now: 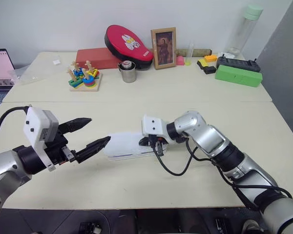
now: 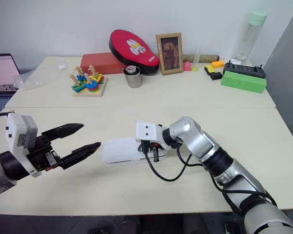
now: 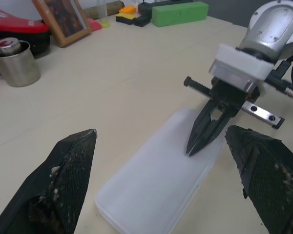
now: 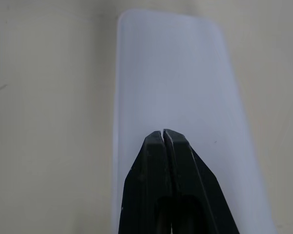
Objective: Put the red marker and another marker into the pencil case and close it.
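Note:
The white pencil case [image 1: 123, 145] lies with its lid down on the table's near half, just in front of me. My right gripper [image 3: 191, 152] is shut with nothing between its fingers. Its tip points down onto the lid near the case's middle; I cannot tell whether it touches the lid. My left gripper [image 1: 98, 129] is open and hangs just left of the case, pointing toward it, with nothing between its black fingers [image 3: 71, 168]. The red marker and the other marker are out of view.
At the back of the table stand a coloured stacking toy [image 1: 84, 78], a metal cup [image 1: 128, 72], a red oval case [image 1: 128, 44], a framed picture [image 1: 163, 48], a green box [image 1: 238, 74] and a tall bottle [image 1: 245, 29]. A laptop [image 1: 0, 66] sits at the far left.

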